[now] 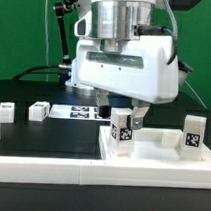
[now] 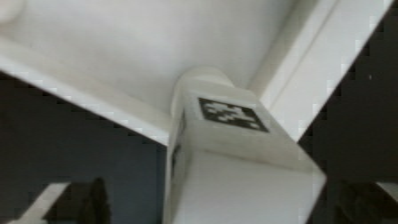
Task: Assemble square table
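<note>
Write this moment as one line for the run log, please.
gripper: open, straddling leg | leg: upright in tabletop corner | second leg: upright on tabletop

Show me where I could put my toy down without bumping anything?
The black table between the two small legs and the front white rail is bare. Around the pincer it is crowded: more legs stand close at the square top.

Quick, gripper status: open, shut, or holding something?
Gripper: looks open, with its jaws on either side of the upright leg and apart from it. It is holding nothing.
</note>
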Available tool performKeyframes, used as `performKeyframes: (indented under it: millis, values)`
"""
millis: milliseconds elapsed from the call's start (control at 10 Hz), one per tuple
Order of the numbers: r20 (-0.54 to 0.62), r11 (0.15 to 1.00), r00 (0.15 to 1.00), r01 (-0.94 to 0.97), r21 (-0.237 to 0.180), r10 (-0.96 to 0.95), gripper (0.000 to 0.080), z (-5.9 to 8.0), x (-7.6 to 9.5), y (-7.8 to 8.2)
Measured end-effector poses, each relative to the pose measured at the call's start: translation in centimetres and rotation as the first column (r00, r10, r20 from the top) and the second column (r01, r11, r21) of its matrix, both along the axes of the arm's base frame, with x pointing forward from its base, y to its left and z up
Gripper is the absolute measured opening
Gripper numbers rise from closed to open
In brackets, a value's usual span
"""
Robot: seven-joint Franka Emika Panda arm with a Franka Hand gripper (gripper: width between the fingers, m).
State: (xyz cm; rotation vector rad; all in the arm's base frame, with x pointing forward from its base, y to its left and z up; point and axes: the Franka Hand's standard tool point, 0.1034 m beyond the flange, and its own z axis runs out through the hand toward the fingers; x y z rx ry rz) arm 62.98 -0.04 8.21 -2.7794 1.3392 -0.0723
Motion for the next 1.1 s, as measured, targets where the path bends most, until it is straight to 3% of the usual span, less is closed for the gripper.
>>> performKeyframes:
  millis: [200,500,1100]
  values:
    - [0.005,0.972,0.972,-0.236,-0.013,0.236,0.0643,-0.06,0.03,0.06]
    - [0.005,0.904,0.905,-0.426,-0.03,0.426,0.0649,-0.11,-0.01,-0.07]
    - [0.001,0.647,0.648,-0.76,-0.057,0.761,0.0649,0.01,0.03,0.77]
